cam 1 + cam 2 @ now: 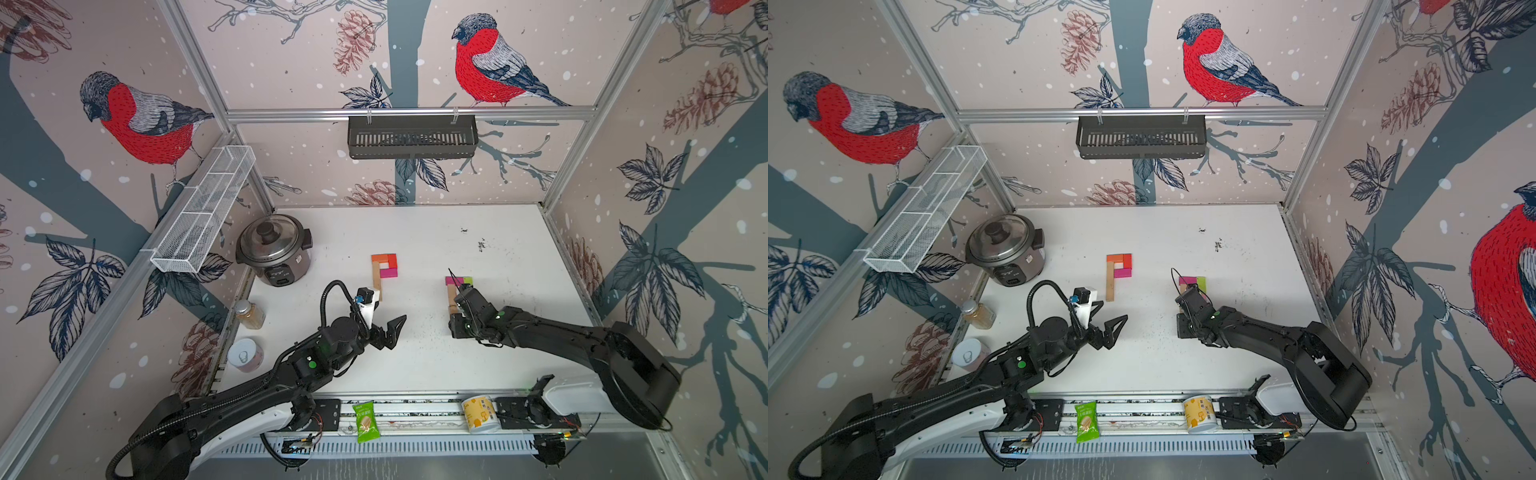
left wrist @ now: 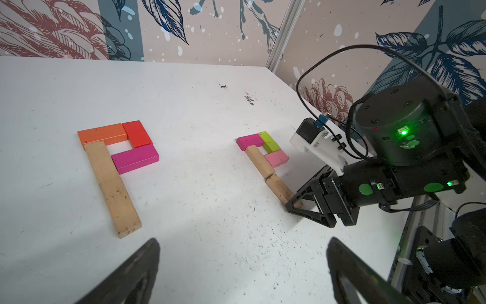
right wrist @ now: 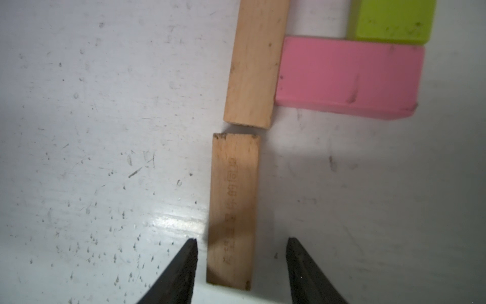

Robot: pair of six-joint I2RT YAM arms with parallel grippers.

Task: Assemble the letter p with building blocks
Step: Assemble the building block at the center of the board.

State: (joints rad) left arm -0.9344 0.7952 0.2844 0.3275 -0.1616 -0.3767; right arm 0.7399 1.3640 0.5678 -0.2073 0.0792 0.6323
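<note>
Landmark: rice cooker [image 1: 274,249], metal body, glass lid with a black knob, standing at an edge of the tabletop [image 1: 415,232].
First letter p [image 1: 376,278]: lies flat near the rice cooker, a closed P with every brick touching its neighbour.
Its loop: orange brick [image 2: 102,134] across the top, red brick [image 2: 136,134] down the side, magenta brick [image 2: 136,159] closing the bottom against the stem. A small square of tabletop shows inside.
Its stem: tan stem [image 2: 110,184], two broad plain bricks end to end and in line, with digits stamped on the free end.
Second letter p [image 1: 453,281]: flat, farther from the rice cooker and well apart from the first.
Its loop: second magenta brick [image 2: 249,140] on top, lime-green brick [image 2: 269,142] at the side, pink brick [image 2: 276,158] below.
Its stem: upper tan brick [image 3: 252,65] touches the pink brick's end. The stamped tan brick [image 3: 232,197] follows slightly out of line, with a thin gap between the ends.
Surfaces: painted bricks are matte and solid-coloured, nicked at the corners. Tan ones are bare wood with dark specks. All are rectangular slabs. The tabletop is white, scuffed and speckled.
Right end effector [image 3: 241,240]: low over the tabletop, black jaws partway apart on either side of the stamped tan brick's free end, with tabletop showing on both sides; not clamped.
Left end effector [image 1: 397,330]: jaws spread wide, empty, above bare tabletop on the rice cooker's side of the right one.
</note>
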